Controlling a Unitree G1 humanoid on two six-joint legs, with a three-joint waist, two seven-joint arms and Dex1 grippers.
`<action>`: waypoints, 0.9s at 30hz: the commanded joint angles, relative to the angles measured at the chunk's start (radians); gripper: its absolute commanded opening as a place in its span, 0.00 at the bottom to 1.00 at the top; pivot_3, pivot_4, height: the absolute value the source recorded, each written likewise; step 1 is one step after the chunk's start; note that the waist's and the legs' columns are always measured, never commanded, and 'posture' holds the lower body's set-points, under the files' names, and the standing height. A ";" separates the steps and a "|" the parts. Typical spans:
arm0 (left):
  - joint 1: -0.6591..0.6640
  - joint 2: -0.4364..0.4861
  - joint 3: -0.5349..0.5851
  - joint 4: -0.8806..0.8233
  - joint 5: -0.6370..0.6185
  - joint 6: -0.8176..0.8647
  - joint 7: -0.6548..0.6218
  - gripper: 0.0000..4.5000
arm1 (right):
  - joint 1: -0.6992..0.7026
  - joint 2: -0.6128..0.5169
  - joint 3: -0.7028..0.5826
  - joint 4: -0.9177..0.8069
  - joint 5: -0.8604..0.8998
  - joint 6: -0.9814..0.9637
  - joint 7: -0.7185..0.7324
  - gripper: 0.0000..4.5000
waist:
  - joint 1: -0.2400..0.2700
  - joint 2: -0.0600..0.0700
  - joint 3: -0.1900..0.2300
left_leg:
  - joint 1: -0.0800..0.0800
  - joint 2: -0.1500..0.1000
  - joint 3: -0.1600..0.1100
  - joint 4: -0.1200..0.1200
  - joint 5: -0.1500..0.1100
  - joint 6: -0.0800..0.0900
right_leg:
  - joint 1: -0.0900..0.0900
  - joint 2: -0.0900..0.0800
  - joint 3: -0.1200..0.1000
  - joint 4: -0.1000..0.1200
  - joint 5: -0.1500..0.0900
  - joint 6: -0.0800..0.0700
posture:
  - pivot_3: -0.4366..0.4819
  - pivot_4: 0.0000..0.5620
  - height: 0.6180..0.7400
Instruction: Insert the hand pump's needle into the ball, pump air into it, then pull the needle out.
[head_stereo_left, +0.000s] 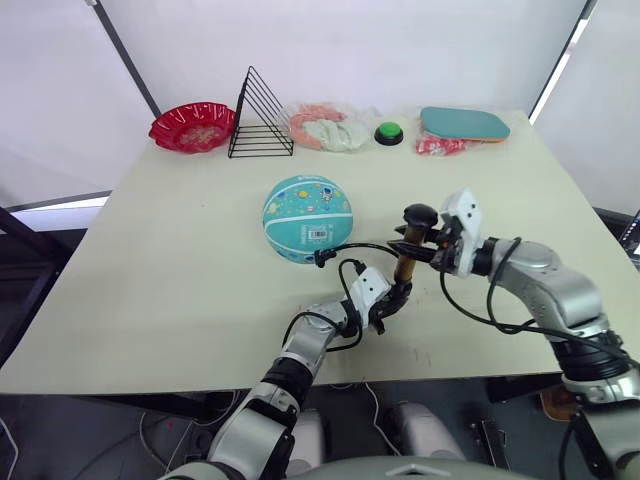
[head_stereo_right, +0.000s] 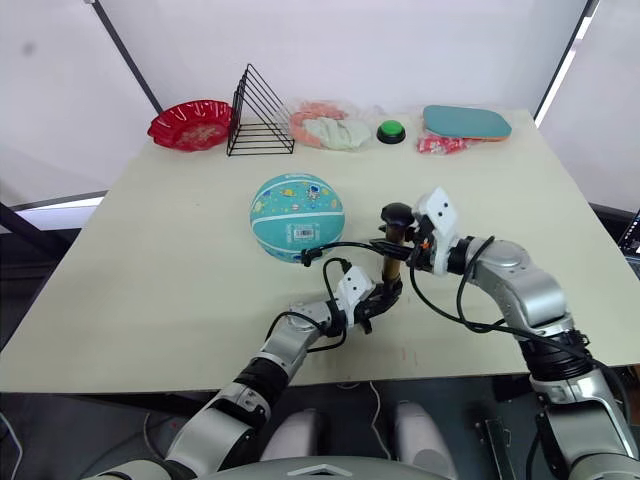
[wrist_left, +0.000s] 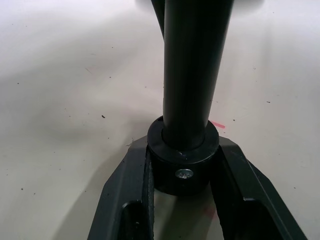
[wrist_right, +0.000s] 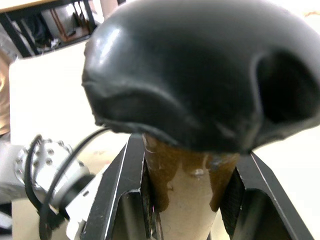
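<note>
The teal ball (head_stereo_left: 307, 218) rests mid-table. To its right the hand pump (head_stereo_left: 405, 266) stands upright, amber barrel topped by a black T-handle (head_stereo_left: 420, 214). My left gripper (head_stereo_left: 396, 298) is shut on the pump's black bottom cap (wrist_left: 182, 167), fingers (wrist_left: 135, 180) on either side of it. My right gripper (head_stereo_left: 428, 247) is shut on the barrel (wrist_right: 182, 195) just under the handle. The thin black hose (head_stereo_left: 350, 248) curves from the pump to the ball's near right side. The needle at its tip is too small to make out.
Along the table's far edge stand a red bowl (head_stereo_left: 192, 126), a black wire rack (head_stereo_left: 262, 115), a bag of pink and white items (head_stereo_left: 325, 128), a green button (head_stereo_left: 388, 133), a teal paddle (head_stereo_left: 465, 123) and a red-white packet (head_stereo_left: 440, 147).
</note>
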 joint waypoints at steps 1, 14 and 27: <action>0.045 0.010 0.002 0.026 -0.005 0.037 -0.005 0.23 | 0.090 0.018 0.102 0.144 -0.096 0.028 0.011 0.24 | 0.000 0.000 -0.001 | 0.000 0.000 0.000 0.000 0.000 0.000 | 0.000 0.000 0.000 0.000 0.000 0.000 | 0.48 0.27 1.00; 0.046 0.006 -0.001 0.038 0.000 0.037 -0.013 0.23 | -0.024 -0.040 -0.143 -0.137 0.055 0.141 0.007 0.24 | 0.011 0.008 0.012 | -0.007 -0.001 0.000 -0.001 0.000 0.000 | -0.006 -0.001 0.000 0.000 0.001 0.002 | 0.48 0.27 1.00; 0.038 0.006 -0.010 0.057 -0.006 0.026 -0.023 0.23 | -0.262 -0.135 -0.394 -0.366 0.333 0.443 -0.113 0.24 | 0.015 0.009 0.035 | -0.014 -0.003 0.000 0.002 0.000 0.000 | -0.011 -0.003 0.000 0.000 0.002 0.004 | 0.48 0.27 1.00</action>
